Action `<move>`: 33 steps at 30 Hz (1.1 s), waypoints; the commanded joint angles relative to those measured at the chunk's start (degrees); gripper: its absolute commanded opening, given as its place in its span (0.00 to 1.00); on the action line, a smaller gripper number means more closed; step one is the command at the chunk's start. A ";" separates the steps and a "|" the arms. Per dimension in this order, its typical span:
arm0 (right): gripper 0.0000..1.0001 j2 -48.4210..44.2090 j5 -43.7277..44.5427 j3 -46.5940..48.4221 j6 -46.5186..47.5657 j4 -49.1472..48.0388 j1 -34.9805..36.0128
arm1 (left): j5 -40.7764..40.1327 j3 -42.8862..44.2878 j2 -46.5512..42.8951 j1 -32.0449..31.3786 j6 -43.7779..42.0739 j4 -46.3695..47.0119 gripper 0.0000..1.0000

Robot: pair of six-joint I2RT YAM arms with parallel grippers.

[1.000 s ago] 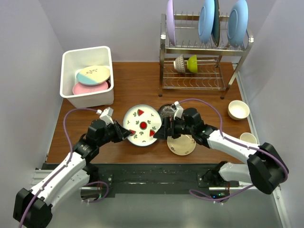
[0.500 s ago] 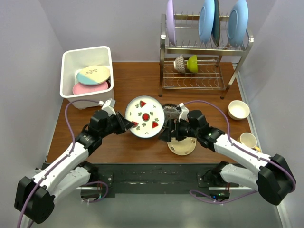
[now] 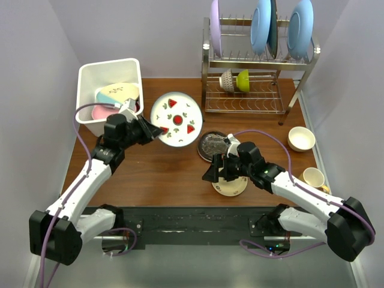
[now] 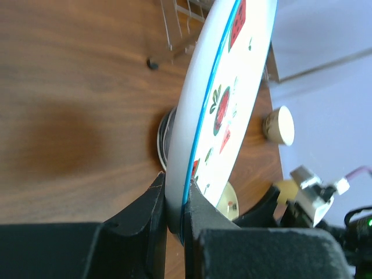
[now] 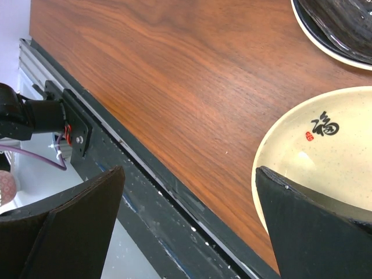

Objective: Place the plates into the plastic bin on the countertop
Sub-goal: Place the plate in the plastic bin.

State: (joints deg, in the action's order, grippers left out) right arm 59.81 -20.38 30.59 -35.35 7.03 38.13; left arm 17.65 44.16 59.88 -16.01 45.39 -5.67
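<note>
Left end effector point(image 3: 159, 129) clamps the fruit plate point(image 3: 177, 119) by its rim, airborne just beside the bin point(image 3: 110, 63) at the table's point(image 3: 156, 174) far-left corner. Right end effector point(image 3: 217, 170) hangs with jaws apart. Best to clear the bin wall, level the plate, release low.

Top camera looks steeply down on the whole table point(image 3: 174, 174). Left wrist camera, close and edge-on to the fruit plate point(image 4: 226, 110), faces 3 o'clock. Right wrist camera, low over the table, faces 8 o'clock. All three show the yellowish plate point(image 5: 325, 157) and dark plate point(image 5: 343, 29).

Steel wire rack point(image 3: 246, 99) (lilac plate point(image 3: 215, 27), blue plates point(image 3: 261, 25) upright on top), cream bowl point(image 3: 301, 138) nearby
</note>
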 commanded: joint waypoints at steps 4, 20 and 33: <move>0.99 -0.22 0.78 -0.53 0.73 0.71 0.02 | 6.16 13.13 3.75 3.35 -2.41 8.66 0.00; 0.99 0.92 -0.97 -1.32 -0.15 -0.52 0.10 | 13.11 27.98 14.21 12.31 -1.53 8.57 0.00; 0.99 1.89 -1.06 -1.93 -0.24 -1.05 0.10 | 22.07 29.05 20.10 23.04 5.85 15.16 0.00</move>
State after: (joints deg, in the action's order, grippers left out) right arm 60.97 -20.49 29.19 -35.53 7.86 38.13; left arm 33.74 69.43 79.75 4.71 46.83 -2.11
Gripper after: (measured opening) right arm 0.986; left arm 0.156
